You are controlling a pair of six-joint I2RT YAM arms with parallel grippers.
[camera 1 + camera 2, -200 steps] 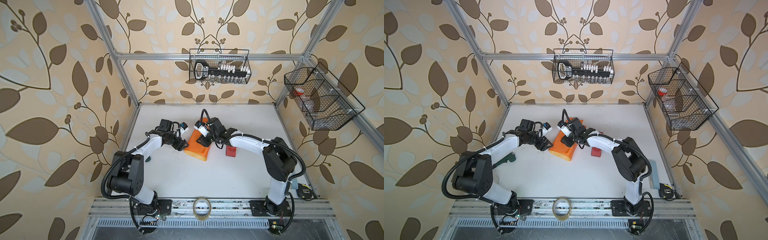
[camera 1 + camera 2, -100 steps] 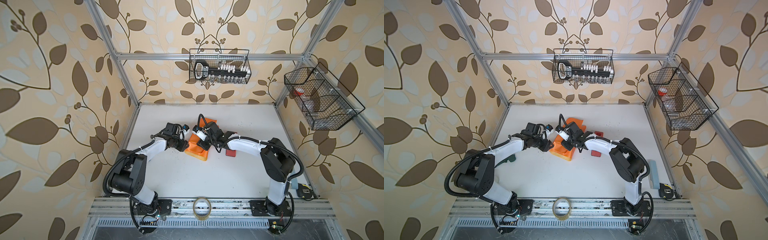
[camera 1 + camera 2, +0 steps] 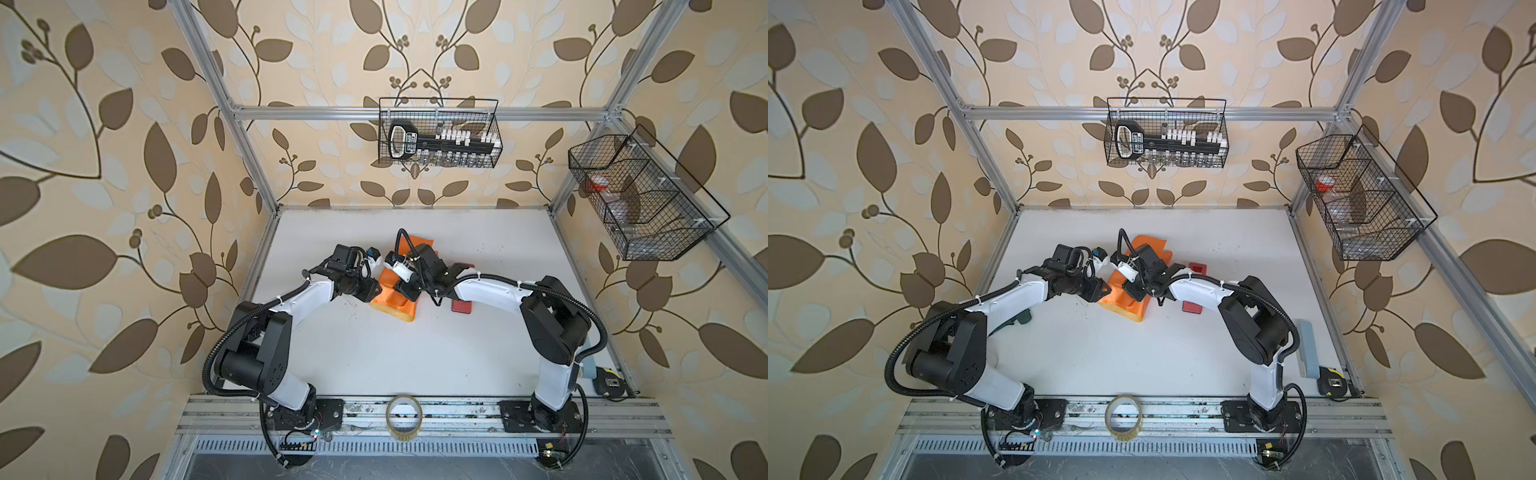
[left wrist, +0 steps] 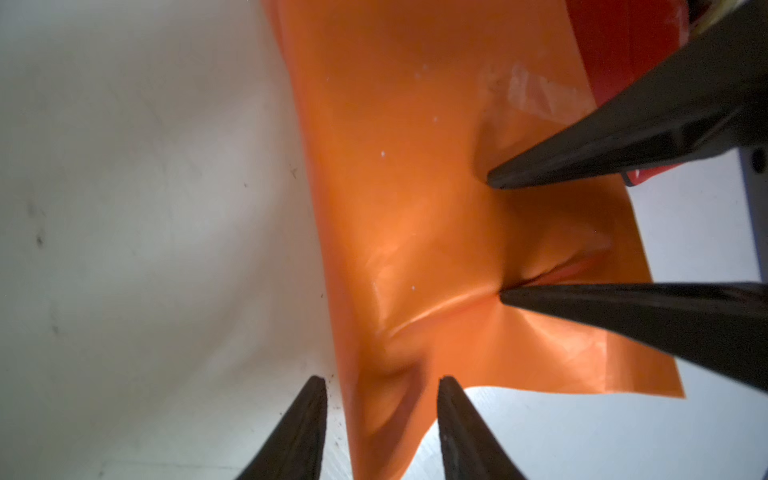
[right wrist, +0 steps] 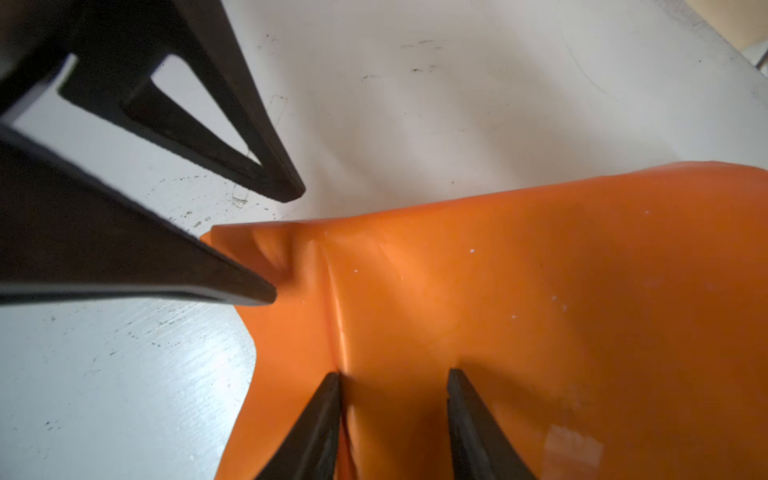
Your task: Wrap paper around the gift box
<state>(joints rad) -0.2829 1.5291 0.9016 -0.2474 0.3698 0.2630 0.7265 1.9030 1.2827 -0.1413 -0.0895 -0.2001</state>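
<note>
**Left wrist view and right wrist view: both grippers on the orange paper, jaws apart**

1. Edges and room. Both top views show the white table (image 3: pixel 365 357) mostly bare between the two grippers and the arm bases. It is bare again beyond them up to its far edge. The left gripper (image 4: pixel 382 380) stands at a free corner of the thin sheet of paper, bright orange on its outer face (image 4: pixel 415 208). White table lies just outside that corner.

2. Paper relative to the tools. The paper lies in a block-shaped bundle between and under the two grippers. A yellow-tan edge shows at the end nearest the arm bases. The slate-blue gift box cannot be seen.
- Left gripper: jaws part-way apart, astride a raised fold at the corner. One tip touches the paper and the other stands off it over the table. Nothing is clamped.
- Right gripper (image 5: pixel 392 374): jaws part-way apart, both tips resting on the paper's upper face, one at a crease. Nothing is held between them.

3. Surroundings.
- A narrow red tape dispenser (image 3: pixel 461 306) lies just beside the bundle on the right gripper's outer side, under the right forearm.
- A clear tape roll (image 3: pixel 404 434) sits on the front rail, well apart from both grippers.
- A black-and-yellow tape measure (image 3: pixel 606 380) lies at the table corner near the right arm's base.
</note>
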